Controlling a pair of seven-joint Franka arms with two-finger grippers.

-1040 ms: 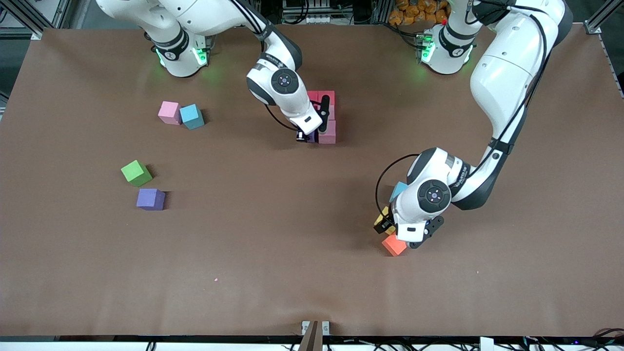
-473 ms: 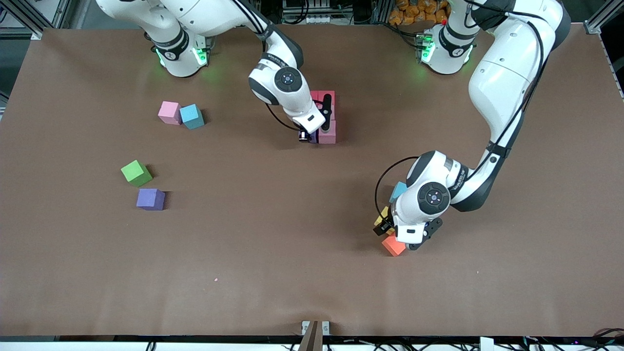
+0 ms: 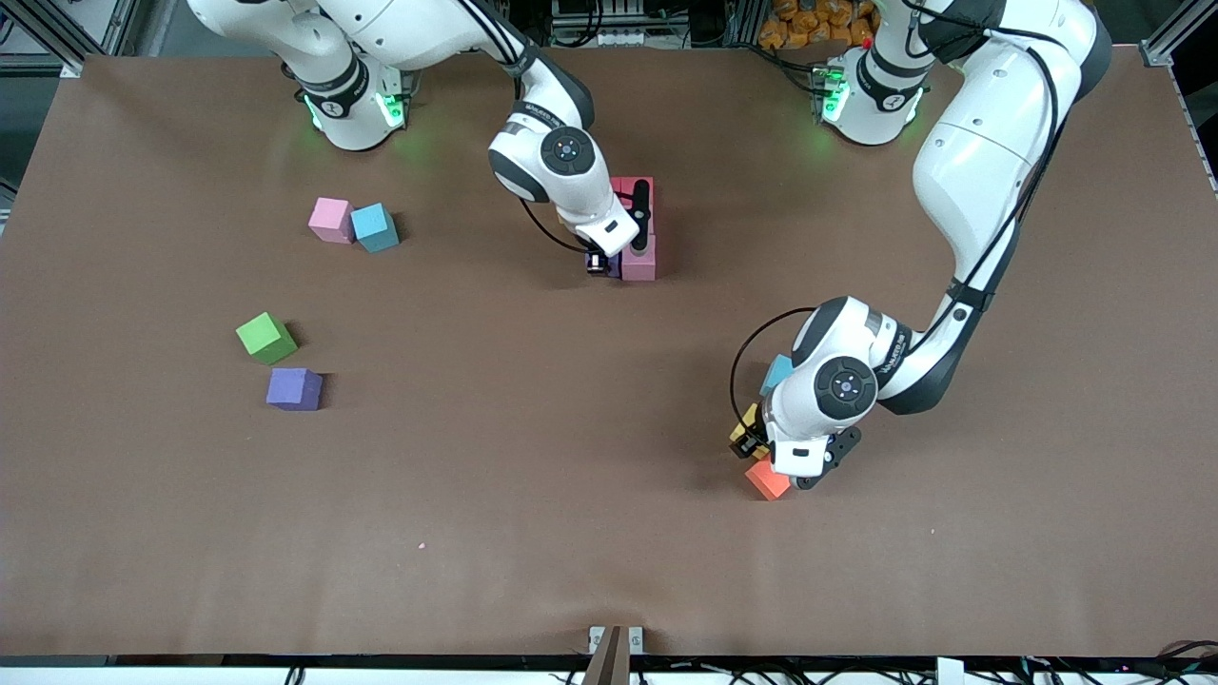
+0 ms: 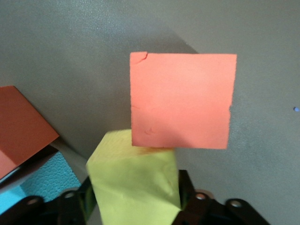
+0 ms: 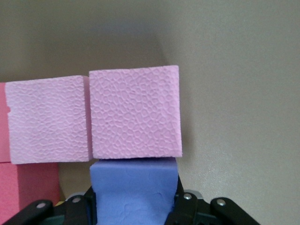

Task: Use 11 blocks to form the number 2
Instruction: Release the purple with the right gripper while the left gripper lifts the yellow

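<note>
Toward the left arm's end of the table, my left gripper [image 3: 797, 464] is low over a huddle of blocks. It is closing on a yellow block [image 4: 133, 183], which stands tilted and touches an orange block [image 4: 182, 101] [image 3: 769, 479]. A light blue block [image 3: 778, 371] and another orange block [image 4: 21, 126] lie close by. Mid-table, my right gripper [image 3: 609, 264] is shut on a purple block [image 5: 133, 187], set against a pink block [image 5: 135, 112] [image 3: 639, 259]. That pink one touches a second pink block [image 5: 49, 119] and red blocks [image 3: 636, 188], a started number 2.
Toward the right arm's end lie loose blocks: a pink one [image 3: 330, 219] touching a light blue one [image 3: 374, 226], and, nearer the front camera, a green one [image 3: 265, 338] and a purple one [image 3: 294, 388]. The brown tabletop [image 3: 533, 457] is bare toward the front edge.
My left gripper's fingers have closed in on the yellow block. My right gripper has slid the purple block slightly toward the left arm's end, up to the pink block.
</note>
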